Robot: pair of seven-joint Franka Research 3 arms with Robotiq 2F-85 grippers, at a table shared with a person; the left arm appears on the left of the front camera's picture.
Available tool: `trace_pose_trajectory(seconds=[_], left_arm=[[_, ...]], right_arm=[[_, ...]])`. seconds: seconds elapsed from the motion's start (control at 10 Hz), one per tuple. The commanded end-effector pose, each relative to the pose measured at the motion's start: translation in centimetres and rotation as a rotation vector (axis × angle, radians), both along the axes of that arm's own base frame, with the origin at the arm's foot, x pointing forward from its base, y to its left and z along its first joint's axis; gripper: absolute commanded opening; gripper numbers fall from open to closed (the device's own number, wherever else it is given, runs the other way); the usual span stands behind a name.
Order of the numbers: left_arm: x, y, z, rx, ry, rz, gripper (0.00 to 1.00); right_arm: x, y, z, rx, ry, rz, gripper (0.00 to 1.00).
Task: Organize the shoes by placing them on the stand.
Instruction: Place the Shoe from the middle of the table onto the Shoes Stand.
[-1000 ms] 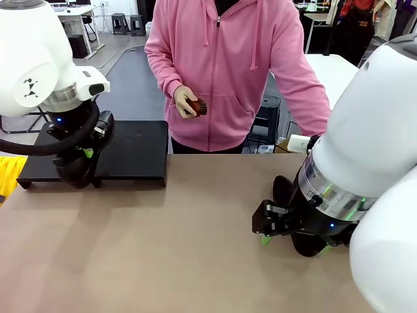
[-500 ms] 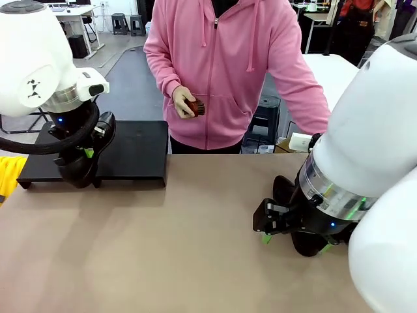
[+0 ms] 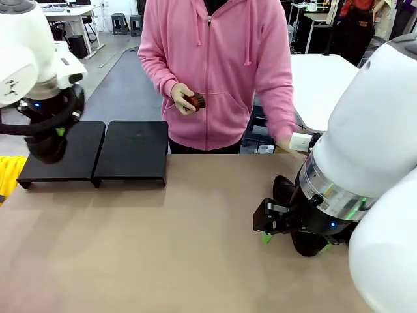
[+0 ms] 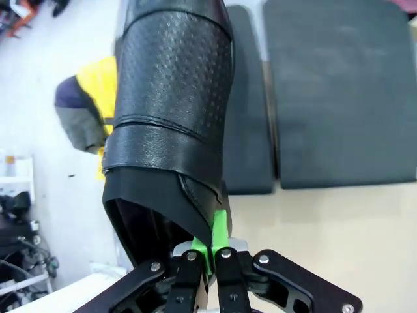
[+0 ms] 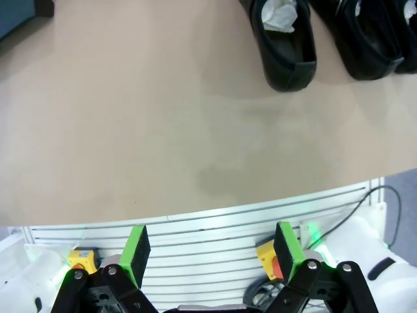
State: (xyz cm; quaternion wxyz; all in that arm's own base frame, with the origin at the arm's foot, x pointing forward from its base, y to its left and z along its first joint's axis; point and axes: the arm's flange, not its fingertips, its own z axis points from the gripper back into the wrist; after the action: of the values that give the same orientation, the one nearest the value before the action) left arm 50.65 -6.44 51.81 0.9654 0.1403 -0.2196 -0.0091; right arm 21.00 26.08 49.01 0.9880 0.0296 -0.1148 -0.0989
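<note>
My left gripper (image 3: 58, 133) is shut on the heel rim of a glossy black shoe (image 3: 44, 149), which hangs toe down over the left platform of the black stand (image 3: 130, 151). In the left wrist view the shoe (image 4: 172, 111) rises from my green pads (image 4: 220, 228), with the stand (image 4: 339, 91) beyond it. My right gripper (image 3: 294, 242) is well above the table at the right, open, beside other shoes (image 3: 281, 188). In the right wrist view the gripper (image 5: 214, 246) is open and holds nothing. Black shoes (image 5: 287, 39) lie on the table ahead of it, one with paper inside.
A person in a pink hoodie stands at the far side and holds a small brown brush (image 3: 196, 101) in one hand. The other hand rests near a white object (image 3: 300, 141) at the table's right back edge. A yellow item (image 4: 98, 91) lies on the floor left of the stand.
My left arm has risen and moved left with the shoe, from the gap between the two platforms to above the left platform's left end. The right arm has not moved.
</note>
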Motion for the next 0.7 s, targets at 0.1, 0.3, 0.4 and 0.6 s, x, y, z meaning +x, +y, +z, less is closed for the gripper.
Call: trace_pose_trajectory(seconds=[0.1, 0.3, 0.4, 0.6], left_arm=[[2.4, 2.3, -1.2, 0.035, -0.015, 0.081, 0.0], [3.6, 3.7, -2.3, -0.014, -0.029, 0.073, 0.0], [4.5, 4.2, -3.4, 0.006, -0.034, 0.073, 0.0], [5.3, 4.8, -4.8, 0.042, -0.018, 0.094, 0.0]], right_arm=[[0.1, -0.1, 0.1, 0.011, 0.011, 0.015, 1.0], [0.1, -0.1, 0.1, 0.011, 0.011, 0.015, 1.0], [0.1, -0.1, 0.1, 0.011, 0.011, 0.015, 1.0], [0.1, -0.1, 0.1, 0.011, 0.011, 0.015, 1.0]])
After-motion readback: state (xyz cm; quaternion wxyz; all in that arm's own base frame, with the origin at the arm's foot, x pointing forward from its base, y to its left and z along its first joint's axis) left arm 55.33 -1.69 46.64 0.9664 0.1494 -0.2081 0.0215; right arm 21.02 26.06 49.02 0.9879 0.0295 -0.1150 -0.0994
